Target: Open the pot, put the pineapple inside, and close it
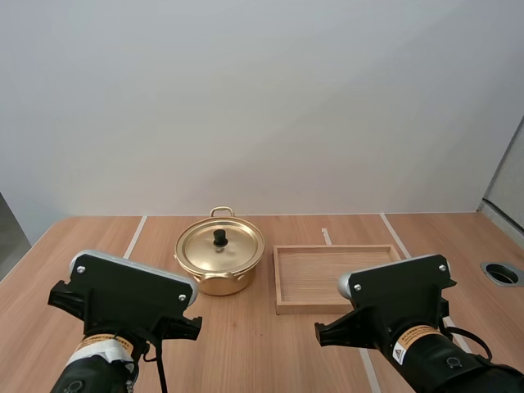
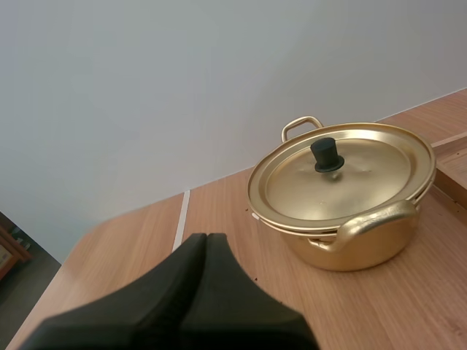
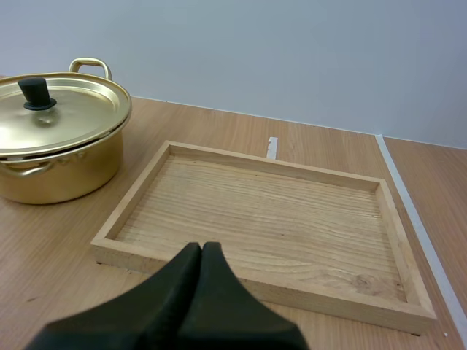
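A gold pot [image 1: 214,282] stands at the table's middle with its lid [image 1: 233,250] on and a black knob [image 1: 220,237] on top. In the left wrist view the pot [image 2: 357,244] is ahead of my left gripper [image 2: 206,239], well apart from it. That gripper's fingers lie together as one dark wedge, shut on nothing. My right gripper [image 3: 202,248] is also shut on nothing and hangs just before the near rim of the wooden tray [image 3: 248,211]. The pot [image 3: 58,168] stands beside that tray.
The wooden tray [image 1: 319,274] lies right of the pot with nothing in it. White tape lines [image 1: 135,236] run across the wooden table [image 1: 246,344]. A round cable hole [image 1: 501,273] sits near the right edge. Both arms [image 1: 123,299] hover over the front of the table.
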